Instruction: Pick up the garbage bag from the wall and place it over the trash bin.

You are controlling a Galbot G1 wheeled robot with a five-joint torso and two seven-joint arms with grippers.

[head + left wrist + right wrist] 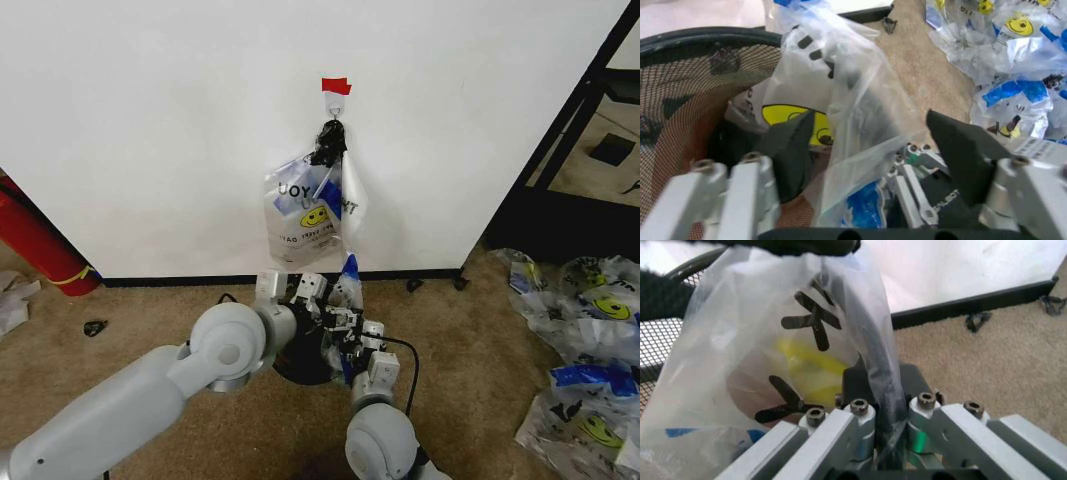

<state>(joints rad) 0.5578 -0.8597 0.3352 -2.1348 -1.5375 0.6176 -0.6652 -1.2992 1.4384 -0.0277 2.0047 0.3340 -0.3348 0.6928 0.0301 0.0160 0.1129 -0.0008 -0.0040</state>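
The garbage bag point(853, 95), thin and see-through with black print and a yellow face, hangs over the trash bin's black mesh rim point(700, 37). In the head view a strip of the bag point(348, 268) runs down from the bunch on the wall point(150, 120) to both grippers. My right gripper point(883, 432) is shut on a fold of its film, low over the bin point(300, 368). My left gripper point(873, 150) is open, its dark pads point(797, 150) wide apart with the bag's film between them. In the head view the arms cover most of the bin.
A thick bunch of bags point(305, 215) hangs from a hook under red tape point(336, 86). A red cylinder with a yellow band point(35, 245) leans at the left. Loose bags point(585, 340) litter the carpet at the right, near a black rack point(575, 130).
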